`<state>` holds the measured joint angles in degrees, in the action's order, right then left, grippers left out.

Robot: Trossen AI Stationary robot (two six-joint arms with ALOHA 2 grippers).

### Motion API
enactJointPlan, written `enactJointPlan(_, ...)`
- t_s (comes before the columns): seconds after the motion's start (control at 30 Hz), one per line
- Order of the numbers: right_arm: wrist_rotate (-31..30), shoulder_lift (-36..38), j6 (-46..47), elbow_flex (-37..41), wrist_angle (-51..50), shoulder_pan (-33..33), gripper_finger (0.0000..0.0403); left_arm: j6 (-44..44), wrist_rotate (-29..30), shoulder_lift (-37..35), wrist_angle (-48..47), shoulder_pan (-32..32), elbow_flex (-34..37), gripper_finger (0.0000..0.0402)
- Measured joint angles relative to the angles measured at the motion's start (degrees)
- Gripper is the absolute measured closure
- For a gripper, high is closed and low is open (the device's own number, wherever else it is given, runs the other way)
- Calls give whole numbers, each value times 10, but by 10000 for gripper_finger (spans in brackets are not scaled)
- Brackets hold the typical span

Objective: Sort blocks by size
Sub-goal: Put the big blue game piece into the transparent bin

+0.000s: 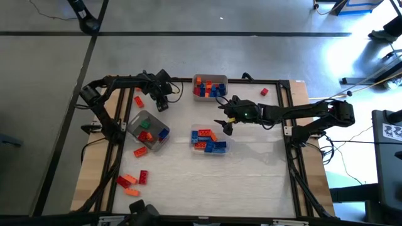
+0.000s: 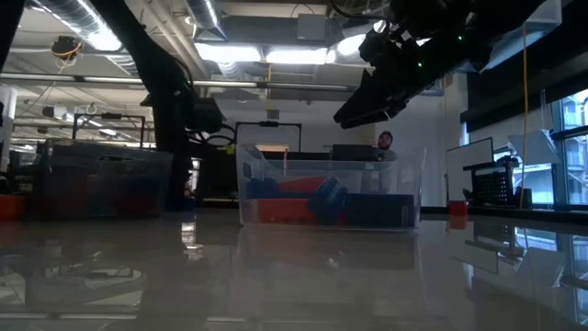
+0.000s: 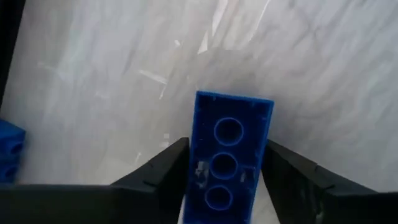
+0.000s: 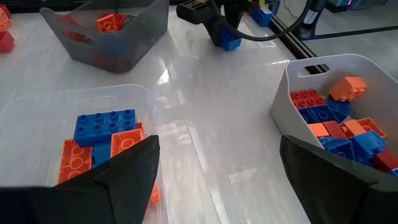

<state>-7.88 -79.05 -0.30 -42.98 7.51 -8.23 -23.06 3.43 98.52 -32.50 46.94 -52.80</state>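
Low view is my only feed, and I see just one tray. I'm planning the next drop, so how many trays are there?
Observer: Three, all holding bricks: a white tray, a clear tray and a grey tray.
Operator: Is the right gripper carrying anything?
Observer: No. The right gripper is empty, jaws open, between the white and clear trays.
Operator: And the left?
Observer: The left gripper is over bare table near the grey tray, with a blue brick at its tip.
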Motion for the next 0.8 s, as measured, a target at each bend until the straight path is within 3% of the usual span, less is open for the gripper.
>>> enactJointPlan(0.17,0,0,0,0,0,0,72,2,1,-16,0,0,2,279)
enactJointPlan(0.53,-1,5,0,0,-5,0,72,47,-1,-159,25,-75,3,273)
enactJointPlan(0.8,-1,21,0,0,-16,0,72,124,-119,-247,79,-190,2,269)
